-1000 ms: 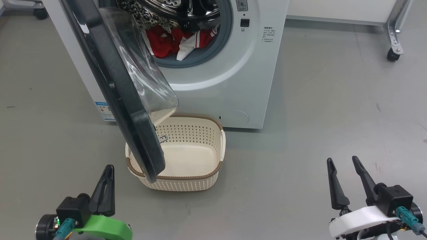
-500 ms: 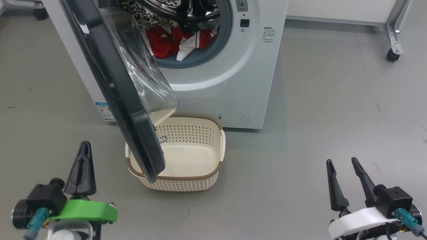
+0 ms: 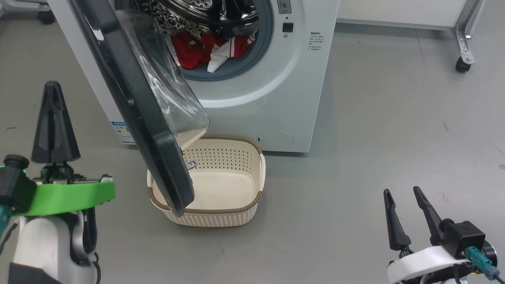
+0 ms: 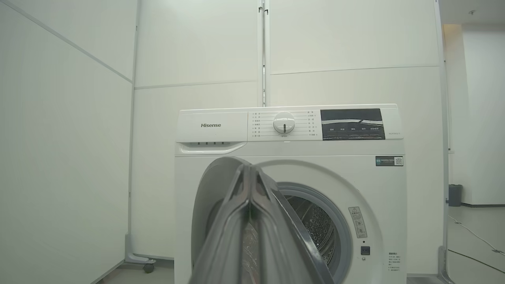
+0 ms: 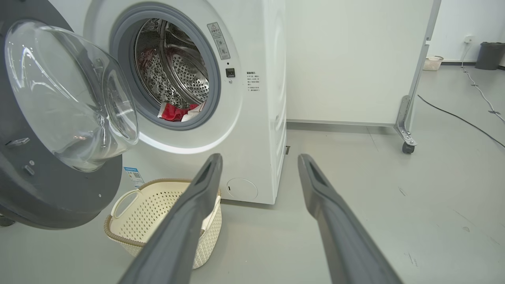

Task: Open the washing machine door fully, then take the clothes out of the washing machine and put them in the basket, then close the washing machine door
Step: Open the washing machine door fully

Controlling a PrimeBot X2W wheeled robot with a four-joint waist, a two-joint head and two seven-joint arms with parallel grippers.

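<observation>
Head view: washing machine door (image 3: 134, 102) hung part-open over the basket (image 3: 236, 207). Left tool (image 3: 52, 88) was pressed together, well left of the door; right tool (image 3: 401, 193) was spread and empty. Clothes (image 3: 193, 51) lay inside the washing machine (image 3: 256, 98).
Left wrist view: a closed-tip push could skid off the glossy rim.
Right wrist view: the door overhung the basket, so dropped clothes could snag or miss.
</observation>
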